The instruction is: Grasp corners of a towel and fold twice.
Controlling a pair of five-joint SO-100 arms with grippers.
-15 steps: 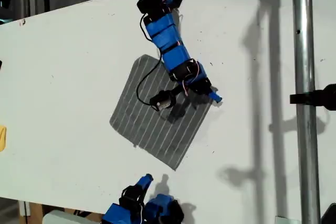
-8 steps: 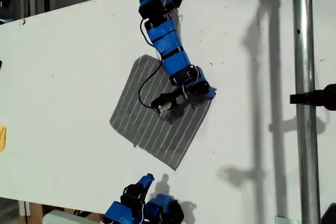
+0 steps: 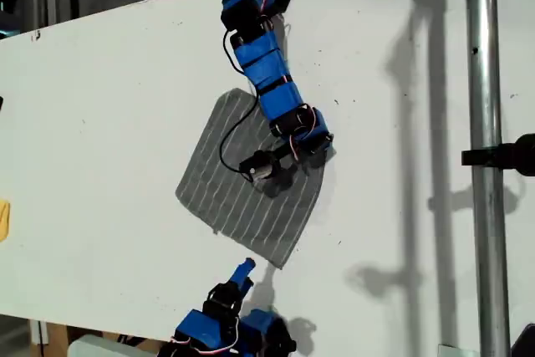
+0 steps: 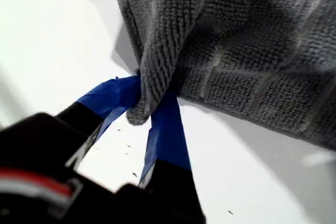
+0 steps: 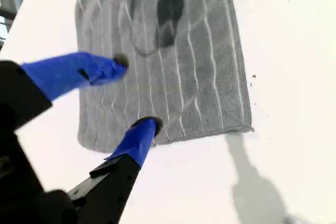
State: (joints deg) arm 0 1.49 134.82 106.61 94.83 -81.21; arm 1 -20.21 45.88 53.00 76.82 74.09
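Note:
The grey striped towel (image 3: 234, 198) lies flat on the white table (image 3: 100, 123), except for the corner at the exterior view's right. That corner (image 4: 142, 109) is bunched and pinched between the blue fingers of my first gripper (image 4: 147, 106), which is shut on it. In the exterior view my first gripper (image 3: 324, 150) reaches down from the top edge. My second gripper (image 3: 244, 270) comes up from the bottom edge, just short of the towel's nearest corner (image 3: 282, 263). In the second wrist view my second gripper (image 5: 134, 97) is open above the towel (image 5: 199, 51).
A metal pole (image 3: 485, 206) with a black clamp (image 3: 501, 156) stands at the exterior view's right. A black cable (image 3: 227, 141) and a small camera (image 3: 259, 165) hang from the first arm over the towel. A yellow object (image 3: 3, 220) sits at the exterior view's left edge.
My first gripper has closed on the towel corner and drawn it inward, toward the exterior view's left. My second gripper has moved up toward the towel's nearest corner.

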